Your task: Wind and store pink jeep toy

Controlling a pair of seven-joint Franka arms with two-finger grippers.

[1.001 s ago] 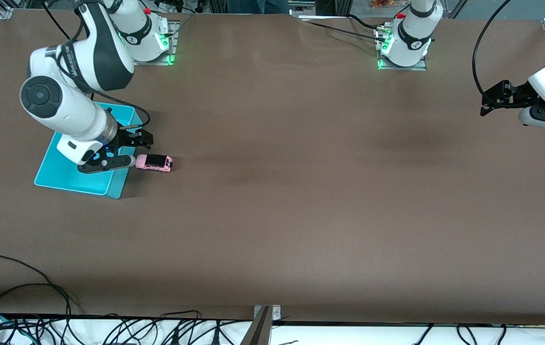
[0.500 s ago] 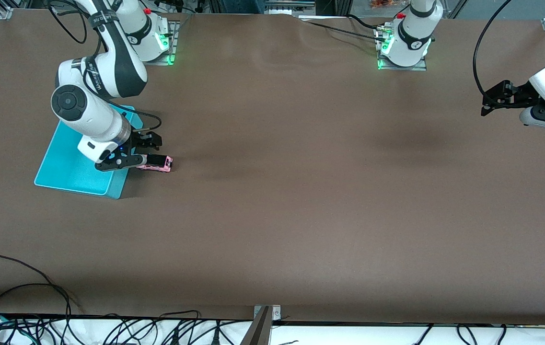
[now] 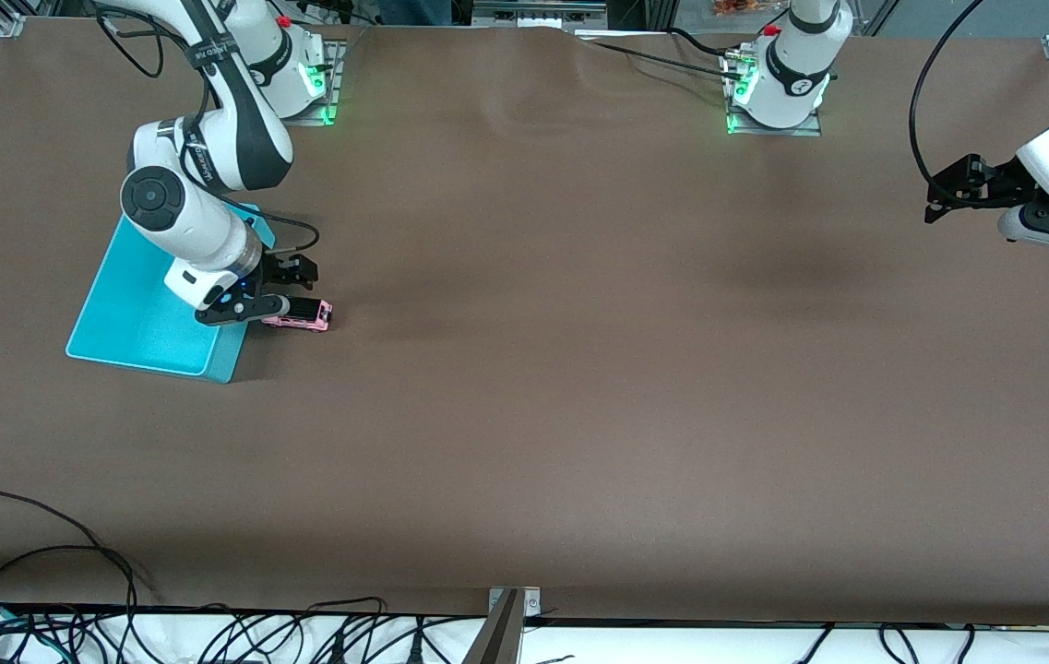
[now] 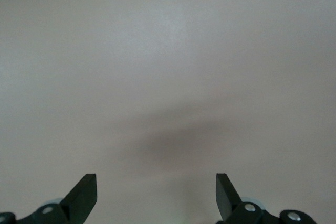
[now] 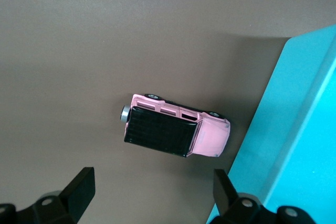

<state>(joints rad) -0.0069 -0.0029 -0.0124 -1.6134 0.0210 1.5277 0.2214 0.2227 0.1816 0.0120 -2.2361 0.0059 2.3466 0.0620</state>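
- Pink jeep toy [image 3: 301, 315], tiny, boxy, black-roofed, sits on the brown bench [image 3: 579, 369] just beside the shallow turquoise plastic bin [image 3: 132, 332].
- Right tool [image 3: 280, 293] hangs over it, fingers wide and empty: the approach step.
- Next: descend, straddle its sides, close.
- Left tool [image 3: 944, 198] waits wide at the left arm's end.

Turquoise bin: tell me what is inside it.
The turquoise bin shows only bare floor where visible; the right arm covers part of it. The pink jeep toy sits outside on the table, under the open right gripper.

One pink jeep toy [image 3: 302, 314], one turquoise bin [image 3: 132, 323], two pincers
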